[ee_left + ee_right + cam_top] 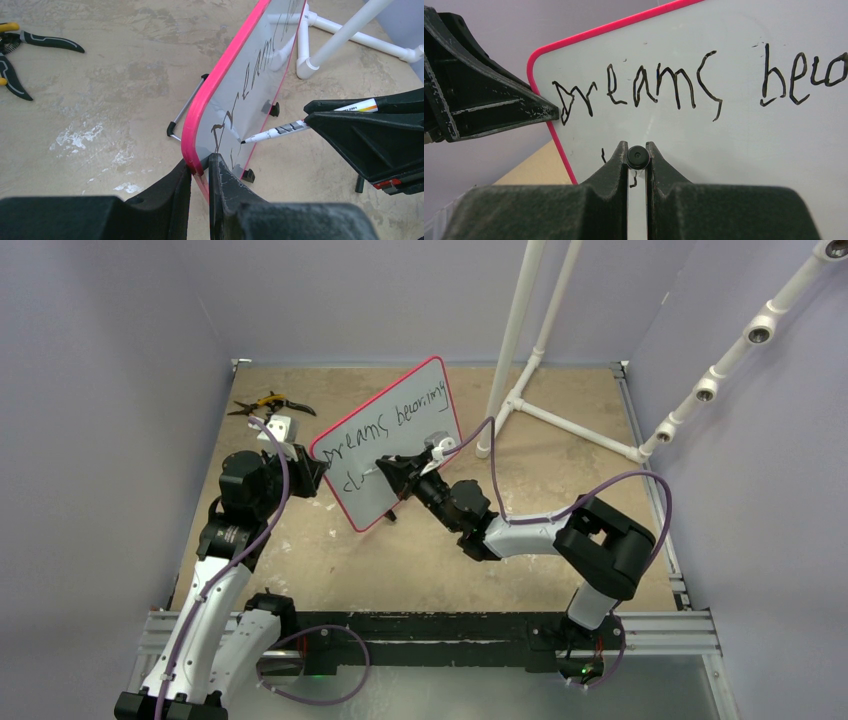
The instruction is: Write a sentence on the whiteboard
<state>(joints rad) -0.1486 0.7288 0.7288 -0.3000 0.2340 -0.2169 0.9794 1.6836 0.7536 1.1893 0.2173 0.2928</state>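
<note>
Left jaws clamp whiteboard (400,435); pliers (270,403), pipes (520,350) behind.

We seem to be in a robotics lab test cell. Plain lilac walls (110,360) box in a worn, stained tan surface (400,560). A left arm (215,590) and a right arm (600,540) are bolted to an aluminium rail (670,632) at its near edge. Purple cables (287,475) trail along them, and a white pipe frame (514,330) stands behind.
</note>
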